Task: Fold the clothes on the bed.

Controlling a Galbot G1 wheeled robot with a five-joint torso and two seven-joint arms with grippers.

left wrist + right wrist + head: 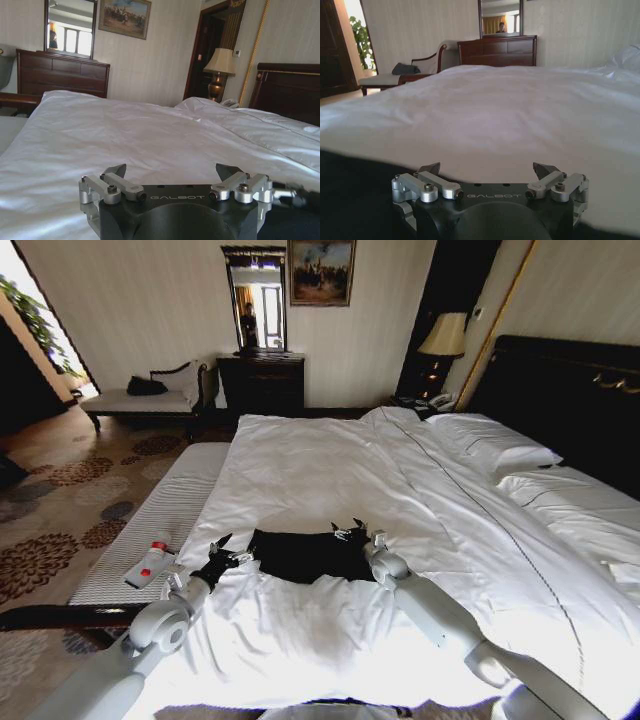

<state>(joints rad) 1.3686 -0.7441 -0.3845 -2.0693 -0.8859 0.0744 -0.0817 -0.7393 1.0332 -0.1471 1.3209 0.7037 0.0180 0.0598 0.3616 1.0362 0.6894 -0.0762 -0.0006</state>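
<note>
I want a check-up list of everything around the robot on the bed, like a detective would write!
Surface: bed, white duvet, lightly wrinkled.
Job's things: black T-shirt lying near the foot of the bed, laid out flat and wide.
Clutter: small white bottle with red cap on the striped bench.
Grippers: left gripper at the shirt's left edge, right gripper at its right edge, both with jaws open.
Cables: nothing seen.
Surroundings: dresser, mirror, lamp, patterned carpet.
</note>
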